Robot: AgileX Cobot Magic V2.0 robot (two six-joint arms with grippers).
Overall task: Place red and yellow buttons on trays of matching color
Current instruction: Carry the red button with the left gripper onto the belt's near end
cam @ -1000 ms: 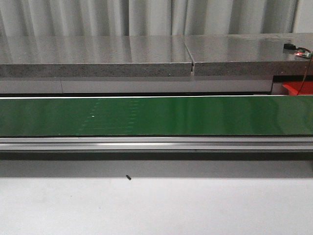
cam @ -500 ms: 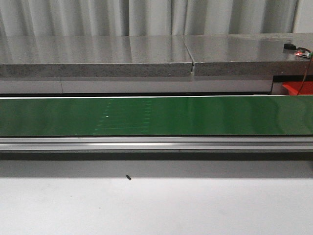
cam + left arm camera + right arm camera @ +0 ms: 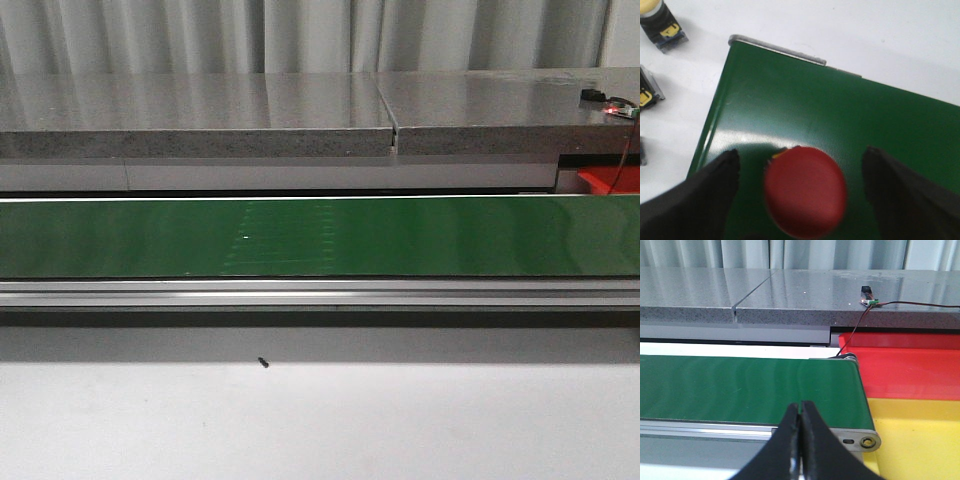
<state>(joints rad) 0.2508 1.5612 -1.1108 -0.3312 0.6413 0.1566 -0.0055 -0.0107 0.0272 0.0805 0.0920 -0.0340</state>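
Observation:
A red button (image 3: 805,191) sits on the green conveyor belt (image 3: 840,110) near its end. My left gripper (image 3: 801,154) is open around it, one black finger on each side, with clear gaps to the cap. Beside the belt's end, yellow-capped buttons (image 3: 657,20) lie on the white table. In the right wrist view my right gripper (image 3: 800,407) is shut and empty, hanging over the near rail at the belt's other end. Past that end lie the red tray (image 3: 910,372) and the yellow tray (image 3: 920,435). Neither gripper shows in the front view.
The green belt (image 3: 320,235) runs across the front view, with a corner of the red tray (image 3: 605,180) at its right end. A grey stone counter (image 3: 200,110) lies behind, carrying a small wired sensor (image 3: 608,102). A black speck (image 3: 262,363) lies on the white table.
A small white speck and faint marks on the belt have shifted rightward across the front view. Nothing else there has changed.

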